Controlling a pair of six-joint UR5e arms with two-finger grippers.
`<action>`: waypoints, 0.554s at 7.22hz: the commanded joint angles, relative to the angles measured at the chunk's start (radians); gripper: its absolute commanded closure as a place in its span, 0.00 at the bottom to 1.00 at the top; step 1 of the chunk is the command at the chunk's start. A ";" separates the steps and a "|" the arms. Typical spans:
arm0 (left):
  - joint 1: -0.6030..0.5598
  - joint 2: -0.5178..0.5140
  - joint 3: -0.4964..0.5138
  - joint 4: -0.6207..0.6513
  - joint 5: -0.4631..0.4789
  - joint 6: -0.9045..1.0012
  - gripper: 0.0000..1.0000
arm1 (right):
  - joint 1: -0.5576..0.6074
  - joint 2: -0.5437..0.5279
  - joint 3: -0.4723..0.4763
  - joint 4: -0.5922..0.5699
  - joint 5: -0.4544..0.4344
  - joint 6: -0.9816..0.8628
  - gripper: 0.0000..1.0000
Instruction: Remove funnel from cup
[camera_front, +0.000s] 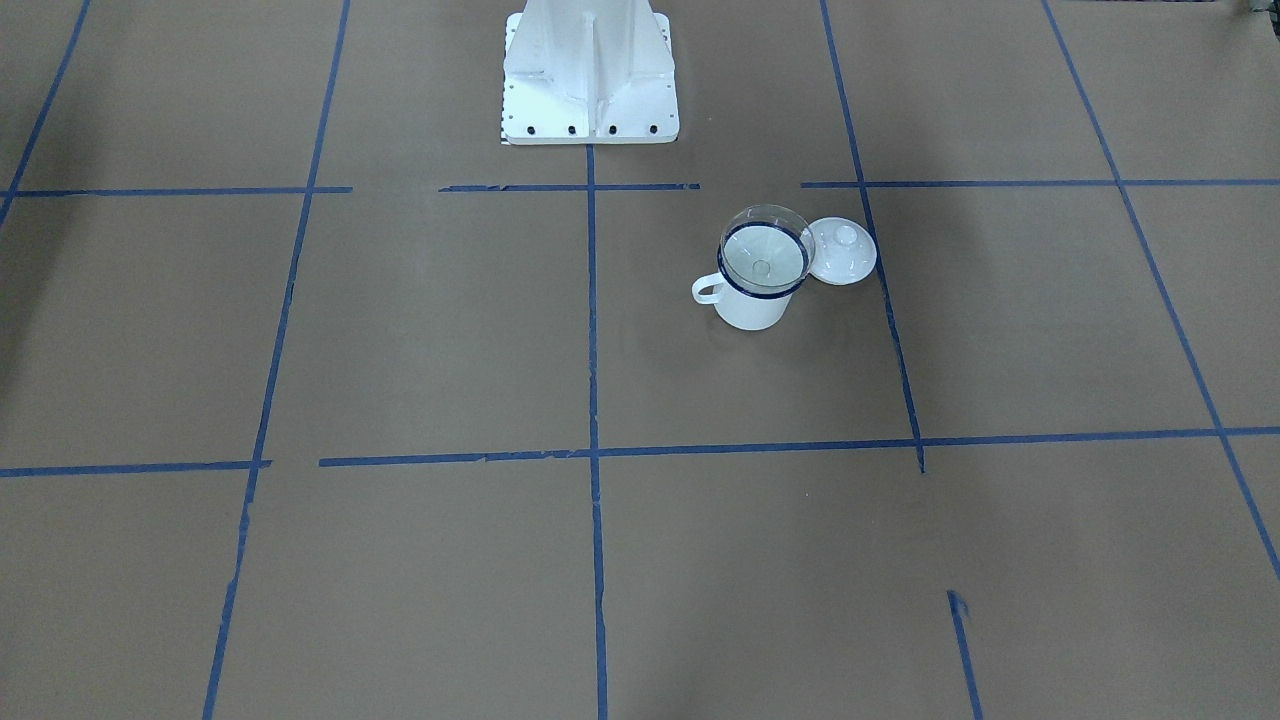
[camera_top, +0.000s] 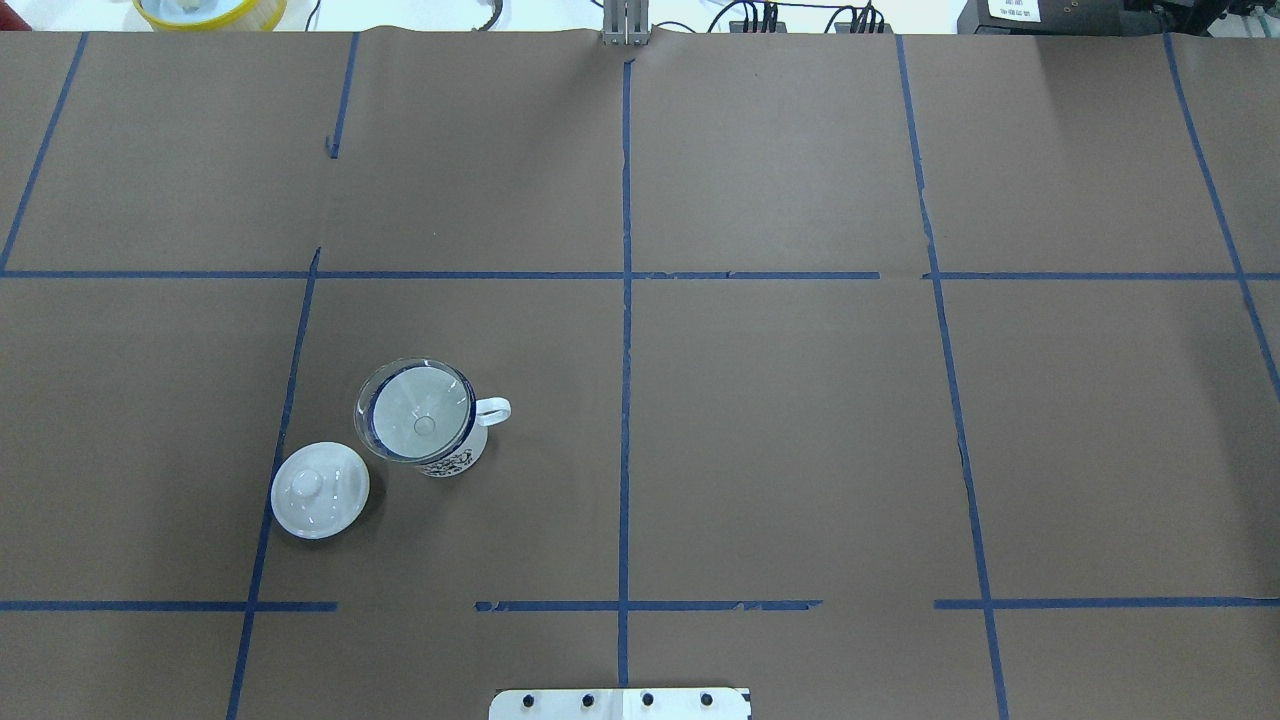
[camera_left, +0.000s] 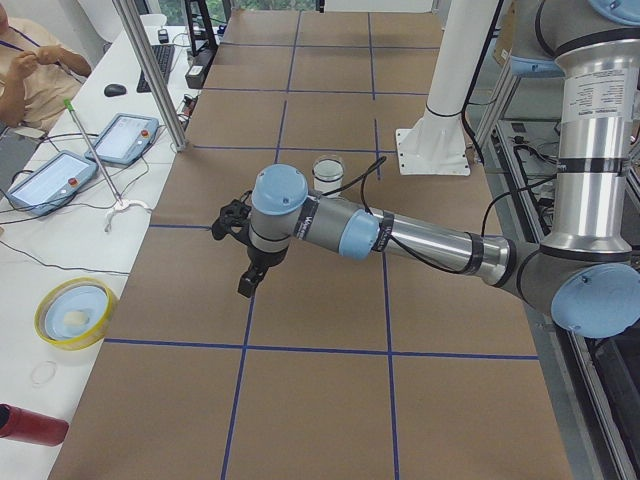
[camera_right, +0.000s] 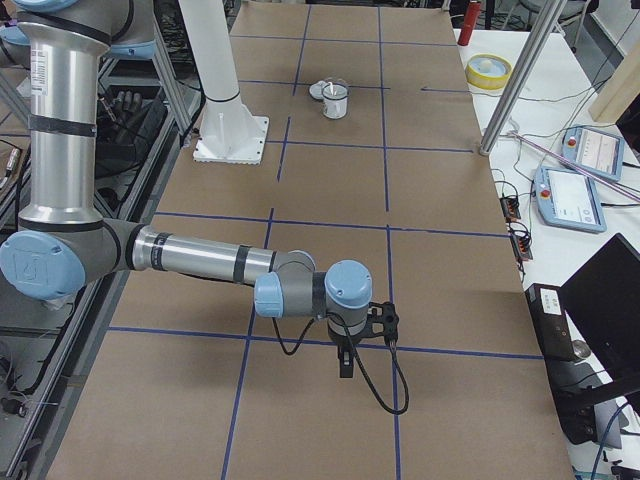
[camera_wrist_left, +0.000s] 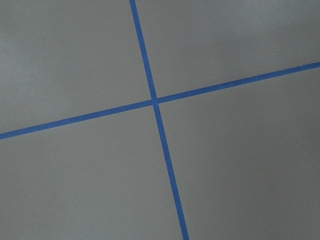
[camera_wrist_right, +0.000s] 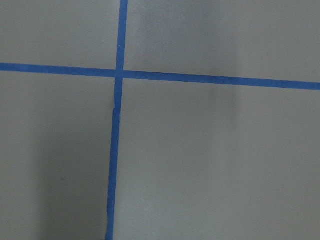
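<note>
On the robot's left half of the table, you have the cup standing upright in a square marked out by blue tape lines. Its loop handle points toward the table's centre line. The funnel sits in the cup's mouth, its clear rim resting over the dark blue rim and its spout pointing down inside. A white knobbed lid lies flat just beside the cup, on the side nearer the robot's base and further out to the left. Whether it touches the cup, you cannot tell from these views.

Neither arm is near the cup. The left gripper shows only in the left side view, hanging above the table with its jaws pointing down, well apart from the cup. The right gripper shows only in the right side view, hanging over the right half of the table close to a tape line. From those side views alone you cannot tell whether either pair of jaws is apart or together. Both wrist cameras give you only bare table and a crossing of tape.
</note>
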 joint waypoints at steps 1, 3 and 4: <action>-0.001 -0.023 0.098 -0.253 -0.005 -0.217 0.00 | 0.000 0.000 0.000 0.000 0.000 0.000 0.00; 0.079 -0.015 0.088 -0.337 -0.031 -0.361 0.00 | 0.000 0.000 0.000 0.000 0.000 0.000 0.00; 0.230 -0.021 0.074 -0.335 -0.026 -0.565 0.00 | 0.000 0.000 0.000 0.000 0.000 0.000 0.00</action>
